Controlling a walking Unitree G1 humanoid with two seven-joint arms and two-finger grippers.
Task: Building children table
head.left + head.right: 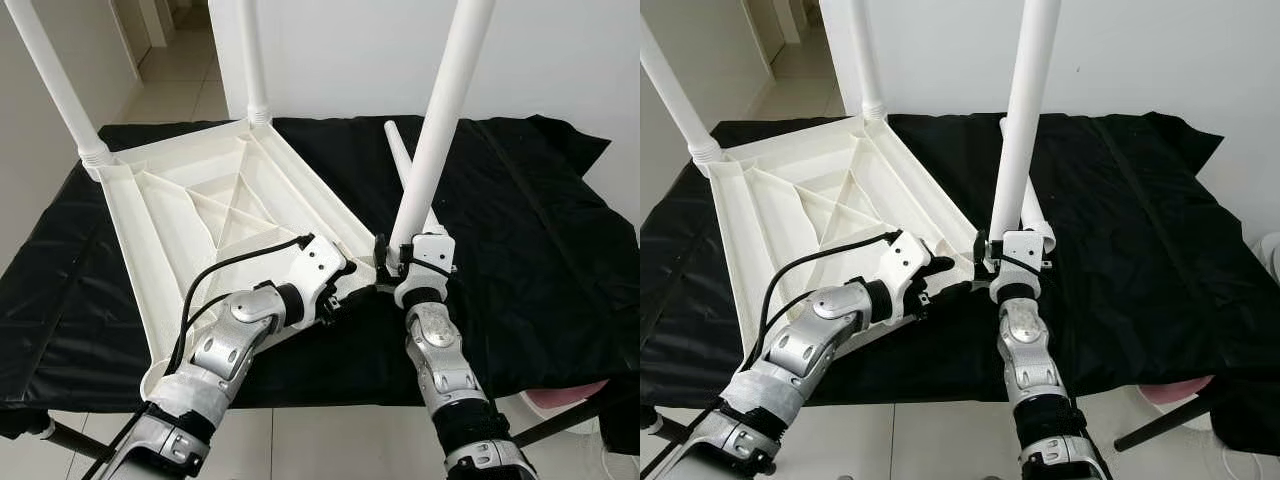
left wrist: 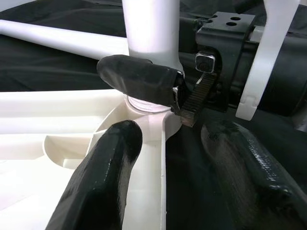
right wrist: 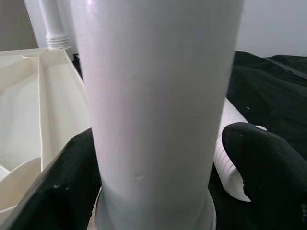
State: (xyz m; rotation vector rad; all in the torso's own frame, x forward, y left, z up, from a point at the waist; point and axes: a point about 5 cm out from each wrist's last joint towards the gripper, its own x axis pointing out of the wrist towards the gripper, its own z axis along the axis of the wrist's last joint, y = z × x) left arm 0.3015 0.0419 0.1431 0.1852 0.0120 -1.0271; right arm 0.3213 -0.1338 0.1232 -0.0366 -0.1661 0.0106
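Observation:
A white plastic tabletop (image 1: 200, 200) lies upside down on the black cloth. Two white legs (image 1: 55, 80) (image 1: 252, 60) stand in its far corners. My right gripper (image 1: 400, 262) is open around a third leg (image 1: 440, 120), upright with its foot at the near right corner socket (image 2: 144, 103). In the right wrist view, black fingers (image 3: 259, 163) flank that leg (image 3: 158, 96). My left gripper (image 1: 345, 290) is open at the same corner, its fingers (image 2: 110, 158) astride the tabletop's rim. A fourth leg (image 1: 400, 155) lies loose on the cloth behind.
The black cloth (image 1: 540, 230) covers the work table, with bare room on its right half. Its front edge runs just before my arms. A white wall stands behind, and a tiled passage (image 1: 180, 80) opens at the far left. A pink object (image 1: 570, 395) sits low on the right.

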